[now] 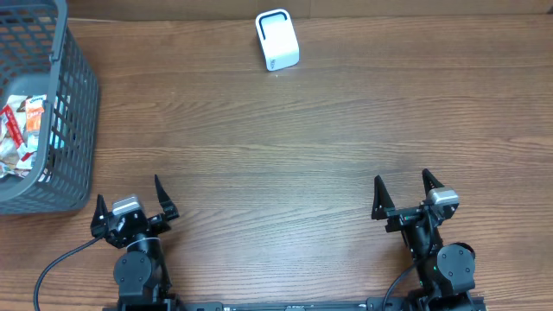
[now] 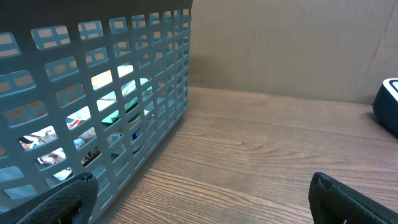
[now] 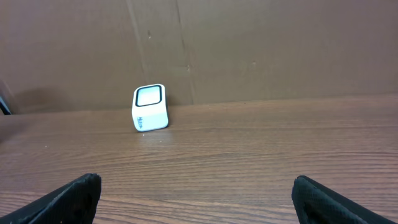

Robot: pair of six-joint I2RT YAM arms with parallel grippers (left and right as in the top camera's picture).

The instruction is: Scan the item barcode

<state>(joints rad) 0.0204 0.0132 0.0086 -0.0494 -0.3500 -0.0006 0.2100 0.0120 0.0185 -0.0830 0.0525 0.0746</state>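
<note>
With left hand (image 1: pixel 130 197) and right hand (image 1: pixel 403 183) both open and empty, lift the left one clear over the basket (image 1: pixel 78 104) wall ahead of it and pinch one snack packet (image 1: pixel 26 121).

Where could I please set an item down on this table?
Free: the bare wooden tabletop between the small white box-shaped scanner and the left tool and right tool. Crowded: the left edge, by the grey plastic lattice basket.
</note>
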